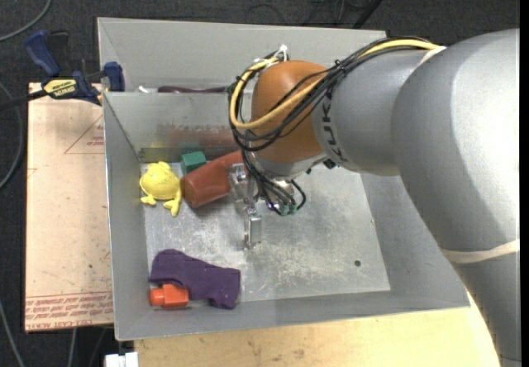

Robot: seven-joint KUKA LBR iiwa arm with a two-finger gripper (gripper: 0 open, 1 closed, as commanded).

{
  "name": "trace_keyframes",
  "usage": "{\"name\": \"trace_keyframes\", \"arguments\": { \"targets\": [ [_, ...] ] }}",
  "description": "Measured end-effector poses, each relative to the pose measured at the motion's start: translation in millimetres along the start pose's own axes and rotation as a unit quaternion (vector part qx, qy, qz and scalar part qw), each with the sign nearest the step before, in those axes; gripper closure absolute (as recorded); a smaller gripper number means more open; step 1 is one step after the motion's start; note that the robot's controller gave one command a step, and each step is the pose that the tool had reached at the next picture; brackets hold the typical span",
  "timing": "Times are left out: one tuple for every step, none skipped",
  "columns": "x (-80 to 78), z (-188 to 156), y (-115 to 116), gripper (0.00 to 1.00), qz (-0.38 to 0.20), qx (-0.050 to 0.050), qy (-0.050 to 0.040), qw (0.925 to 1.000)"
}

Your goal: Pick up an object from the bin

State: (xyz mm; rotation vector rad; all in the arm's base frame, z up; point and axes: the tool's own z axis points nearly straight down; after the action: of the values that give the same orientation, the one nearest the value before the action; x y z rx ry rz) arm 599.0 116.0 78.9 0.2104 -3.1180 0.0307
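bin count: one yellow toy, one green block, one red-brown lump far left; one purple cloth, one orange block near left. hand points down at centre floor, just right of lump; opening cannot tell.

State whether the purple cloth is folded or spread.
Bunched, not spread: the purple cloth lies in a rumpled hump beside the orange block.

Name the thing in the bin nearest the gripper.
The reddish-brown block, beside the gripper; yellow toy, green cube, purple lump and orange piece lie farther off.
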Motion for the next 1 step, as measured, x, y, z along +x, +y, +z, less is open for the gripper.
{"name": "trace_keyframes", "arguments": {
  "targets": [
    [-14.8,-4.0,17.9,0.0,0.026,-0.001,-0.0077,0.9996]
  ]
}}
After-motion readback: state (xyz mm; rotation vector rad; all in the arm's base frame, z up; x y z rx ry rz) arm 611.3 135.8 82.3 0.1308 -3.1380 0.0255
